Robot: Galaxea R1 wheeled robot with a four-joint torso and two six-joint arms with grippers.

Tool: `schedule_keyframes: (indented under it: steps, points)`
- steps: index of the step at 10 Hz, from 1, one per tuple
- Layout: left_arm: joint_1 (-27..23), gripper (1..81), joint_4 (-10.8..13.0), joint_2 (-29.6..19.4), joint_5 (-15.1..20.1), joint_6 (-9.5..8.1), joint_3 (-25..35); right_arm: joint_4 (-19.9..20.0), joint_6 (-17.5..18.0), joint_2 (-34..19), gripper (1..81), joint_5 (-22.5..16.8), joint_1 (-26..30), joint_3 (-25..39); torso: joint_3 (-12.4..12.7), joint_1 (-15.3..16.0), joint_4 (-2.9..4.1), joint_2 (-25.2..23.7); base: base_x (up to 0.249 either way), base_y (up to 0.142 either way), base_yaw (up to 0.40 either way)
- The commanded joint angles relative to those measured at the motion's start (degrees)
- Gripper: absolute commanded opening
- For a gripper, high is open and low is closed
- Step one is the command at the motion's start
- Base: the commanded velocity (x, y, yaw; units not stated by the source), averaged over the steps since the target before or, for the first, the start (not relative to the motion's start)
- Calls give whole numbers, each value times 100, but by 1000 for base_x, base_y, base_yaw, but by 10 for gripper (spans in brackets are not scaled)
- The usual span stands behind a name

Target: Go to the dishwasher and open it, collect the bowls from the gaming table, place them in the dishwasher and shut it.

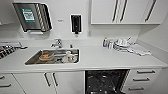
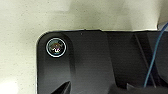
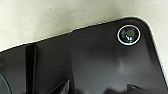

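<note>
The head view looks down on a white kitchen counter (image 1: 100,58). Below its front edge, right of centre, the dishwasher (image 1: 106,81) stands open — its dark inside with racks shows between the white cabinet doors (image 1: 50,81) on one side and a stack of drawers (image 1: 145,78) on the other.

Set into the counter to the left is a steel sink (image 1: 32,58); dishes lie in it, among them a brownish bowl (image 1: 46,56) and something white (image 1: 68,57) beside it. A tap (image 1: 57,43) stands behind the sink. On the wall above hang a paper towel dispenser (image 1: 32,16) and a dark soap dispenser (image 1: 75,23), with white wall cupboards (image 1: 125,11) to the right. Toward the back right of the counter are a small bottle (image 1: 105,42) and a pile of white dishes (image 1: 122,43) with a cloth (image 1: 140,51) lying beside them.

Both wrist views show the robot's own dark plate over a pale speckled floor (image 2: 20,37) — the dark fingertips show at the bottom edge of both, standing apart, but I cannot tell whether either gripper holds or touches anything.
</note>
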Motion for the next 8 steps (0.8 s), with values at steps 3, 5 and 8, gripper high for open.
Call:
schedule_keyframes:
  steps: [3, 5, 8]
  points:
    - [-189, 811, 1, -40, 302, -3, 9, 75, 27, -5, 811, -246, 230, 31, 0, -614, 0, 951, 0, 0, 0]
    - [-180, 811, -8, -31, 302, -3, 9, 84, 36, -5, 811, -246, 213, 40, 174, -870, 0, 1351, 0, 0, 0]
    - [-189, 811, -8, -31, 302, -3, 9, 58, 36, -5, 811, -254, 195, 40, 686, -1167, 0, 1819, 0, 0, 0]
